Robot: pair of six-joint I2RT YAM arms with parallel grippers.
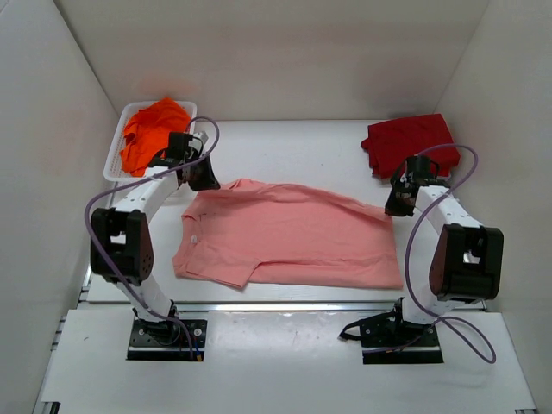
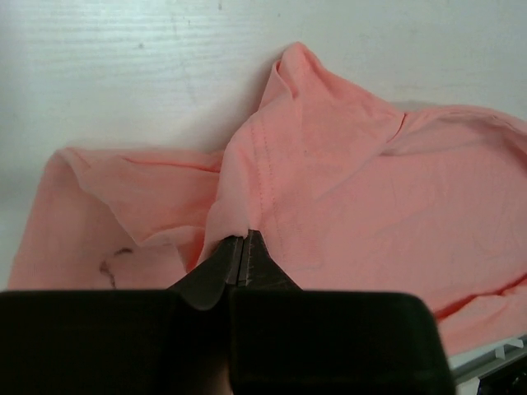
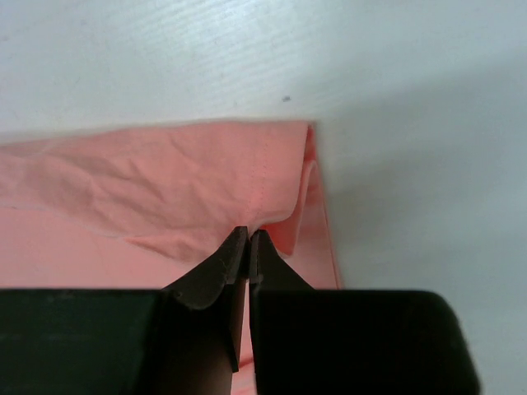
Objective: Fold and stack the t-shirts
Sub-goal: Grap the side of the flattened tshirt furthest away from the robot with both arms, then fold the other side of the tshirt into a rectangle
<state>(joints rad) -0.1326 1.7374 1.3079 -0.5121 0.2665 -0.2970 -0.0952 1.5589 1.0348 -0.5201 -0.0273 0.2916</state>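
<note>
The soft salmon-pink t-shirt [image 1: 293, 237] is lying flat across the matte white table [image 1: 293, 151], its far edge rumpled. The left gripper [image 2: 243, 240] is pinching a raised, stitched fold of it. The right gripper [image 3: 249, 236] is clamping its creased hem corner. The folded dark red t-shirt [image 1: 410, 142] is resting far right, and the crumpled bright orange t-shirt [image 1: 151, 129] is filling the white slotted plastic basket [image 1: 111, 164].
</note>
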